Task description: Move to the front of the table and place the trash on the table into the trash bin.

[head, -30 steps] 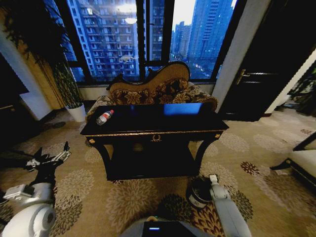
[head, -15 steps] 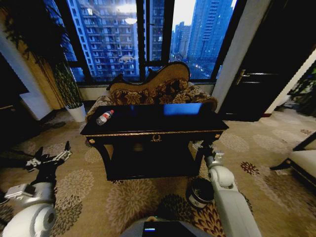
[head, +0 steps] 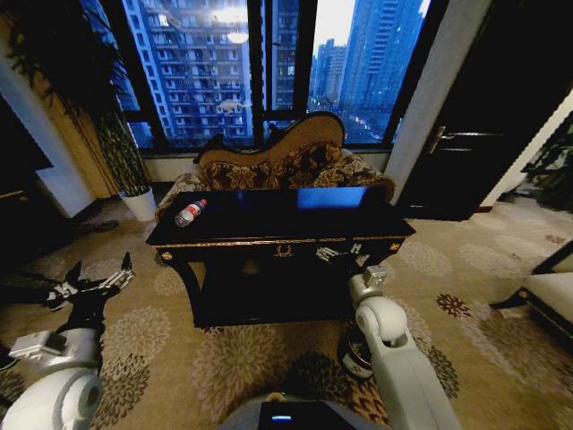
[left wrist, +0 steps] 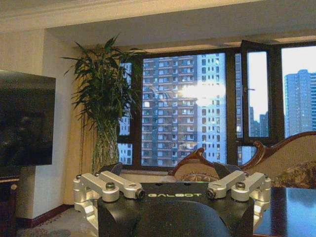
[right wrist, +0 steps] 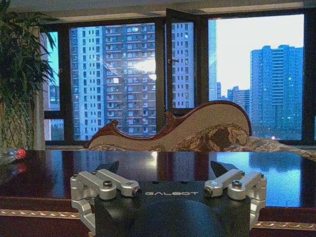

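Two arms: right tool (head: 338,253) raised level at the bench (head: 358,219) front edge, fingers wide; left tool (head: 92,282) raised far to the left, fingers wide, both empty.

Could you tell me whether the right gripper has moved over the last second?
Yes. The right gripper has risen from beside the trash bin to the table front edge.
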`<state>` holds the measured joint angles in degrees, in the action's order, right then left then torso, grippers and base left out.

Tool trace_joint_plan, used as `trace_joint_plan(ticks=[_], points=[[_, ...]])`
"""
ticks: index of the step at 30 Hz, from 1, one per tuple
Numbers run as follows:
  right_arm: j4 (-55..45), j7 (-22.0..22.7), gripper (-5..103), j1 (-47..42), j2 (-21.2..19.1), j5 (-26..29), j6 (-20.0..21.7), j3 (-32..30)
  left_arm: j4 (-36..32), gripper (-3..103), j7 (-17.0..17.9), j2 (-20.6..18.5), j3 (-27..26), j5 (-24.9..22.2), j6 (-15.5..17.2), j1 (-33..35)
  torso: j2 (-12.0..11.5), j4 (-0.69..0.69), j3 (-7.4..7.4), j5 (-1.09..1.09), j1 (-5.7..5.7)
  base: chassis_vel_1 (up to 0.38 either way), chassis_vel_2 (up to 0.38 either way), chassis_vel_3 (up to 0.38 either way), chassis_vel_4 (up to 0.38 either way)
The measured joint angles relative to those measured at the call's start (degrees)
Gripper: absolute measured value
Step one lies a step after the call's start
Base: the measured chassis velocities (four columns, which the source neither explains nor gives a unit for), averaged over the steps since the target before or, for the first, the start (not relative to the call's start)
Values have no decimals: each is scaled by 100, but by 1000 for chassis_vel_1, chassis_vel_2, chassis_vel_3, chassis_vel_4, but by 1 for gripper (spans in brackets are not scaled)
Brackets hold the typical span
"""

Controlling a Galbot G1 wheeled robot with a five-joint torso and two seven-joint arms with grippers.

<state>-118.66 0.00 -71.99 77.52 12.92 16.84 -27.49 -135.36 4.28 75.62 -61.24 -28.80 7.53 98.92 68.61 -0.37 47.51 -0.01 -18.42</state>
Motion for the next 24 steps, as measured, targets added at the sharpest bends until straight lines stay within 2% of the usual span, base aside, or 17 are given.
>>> trace_joint_plan(ticks=[9, 24], points=[[60, 0, 100, -18, -42, -15, -16, -65, -45, 100, 0, -23, 55, 14, 139, -23, 0, -1, 0, 0, 0, 0, 0, 0, 0], [170, -1, 100, 44, -67, -8, -20, -64, -24, 100, 7, -33, 59, 26, 143, -16, 0, 0, 0, 0, 0, -51, 43, 62, -53]])
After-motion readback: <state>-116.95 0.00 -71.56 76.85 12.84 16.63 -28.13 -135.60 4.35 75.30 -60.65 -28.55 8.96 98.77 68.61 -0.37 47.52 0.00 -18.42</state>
